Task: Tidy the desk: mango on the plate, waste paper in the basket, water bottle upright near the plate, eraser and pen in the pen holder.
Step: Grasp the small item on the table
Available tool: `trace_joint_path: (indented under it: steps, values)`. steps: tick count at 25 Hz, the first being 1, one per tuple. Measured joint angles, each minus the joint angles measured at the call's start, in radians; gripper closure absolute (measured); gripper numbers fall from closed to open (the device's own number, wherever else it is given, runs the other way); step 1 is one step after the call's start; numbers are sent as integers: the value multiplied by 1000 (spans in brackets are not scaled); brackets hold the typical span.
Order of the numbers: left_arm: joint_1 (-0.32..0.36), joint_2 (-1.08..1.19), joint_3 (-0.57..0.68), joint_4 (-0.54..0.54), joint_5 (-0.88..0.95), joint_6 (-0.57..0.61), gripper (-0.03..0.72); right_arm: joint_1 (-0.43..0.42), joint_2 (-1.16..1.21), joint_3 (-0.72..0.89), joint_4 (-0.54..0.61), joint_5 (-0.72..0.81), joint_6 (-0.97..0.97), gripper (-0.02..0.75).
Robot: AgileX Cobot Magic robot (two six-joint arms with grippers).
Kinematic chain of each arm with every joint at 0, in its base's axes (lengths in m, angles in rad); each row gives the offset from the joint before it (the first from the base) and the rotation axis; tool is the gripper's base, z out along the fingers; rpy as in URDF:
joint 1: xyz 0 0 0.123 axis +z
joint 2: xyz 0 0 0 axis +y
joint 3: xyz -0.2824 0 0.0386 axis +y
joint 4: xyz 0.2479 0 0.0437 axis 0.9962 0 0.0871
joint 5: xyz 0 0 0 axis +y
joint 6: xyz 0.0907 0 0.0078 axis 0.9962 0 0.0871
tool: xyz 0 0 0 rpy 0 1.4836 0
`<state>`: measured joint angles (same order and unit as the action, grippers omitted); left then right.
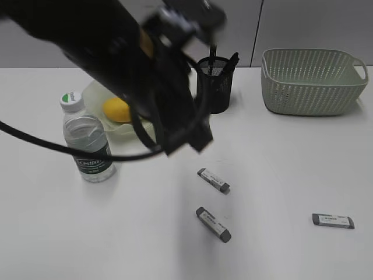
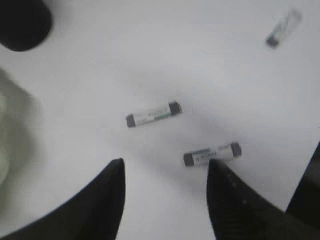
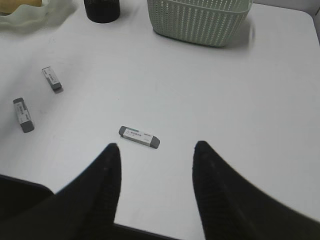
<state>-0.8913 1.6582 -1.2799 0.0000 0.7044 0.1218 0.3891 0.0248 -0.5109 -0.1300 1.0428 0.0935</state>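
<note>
Three white erasers with grey ends lie on the desk (image 1: pixel 280 169): a far one (image 1: pixel 213 180), a near one (image 1: pixel 213 224) and a right one (image 1: pixel 333 220). My left gripper (image 1: pixel 187 146) is open and empty above the two middle erasers (image 2: pixel 153 114) (image 2: pixel 212 153); its jaws (image 2: pixel 165 165) hover over bare desk. My right gripper (image 3: pixel 156 147) is open and empty just short of the right eraser (image 3: pixel 139 137). The mango (image 1: pixel 116 109) lies on the plate (image 1: pixel 125 131). The water bottle (image 1: pixel 87 140) stands upright beside the plate. The pen holder (image 1: pixel 214 81) holds pens. The waste paper is out of view.
The basket (image 1: pixel 312 80) stands at the back right and also shows in the right wrist view (image 3: pixel 200 20). My left arm (image 1: pixel 105 46) crosses the upper left of the exterior view and hides part of the plate. The desk's near edge lies under my right gripper.
</note>
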Motion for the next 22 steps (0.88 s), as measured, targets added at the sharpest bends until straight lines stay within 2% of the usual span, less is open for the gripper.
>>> trace_joint_path:
  steps: [2,5,6,10,13,16,22]
  values:
    - [-25,94,-8,6,37,133,288,0,0,0,0,0,0,358]
    - [-38,189,-8,0,55,236,286,1,0,0,0,0,0,358]
    - [-38,211,-8,-22,57,304,286,1,0,0,0,0,0,358]
    - [-44,254,-8,-160,53,709,286,1,0,0,0,0,0,358]
    - [-50,271,-8,-198,0,883,289,1,0,0,0,0,0,358]
    - [-50,297,-12,-205,-45,945,304,1,0,0,0,0,0,358]
    - [-50,377,-15,-207,-63,979,346,1,0,0,0,0,0,360]
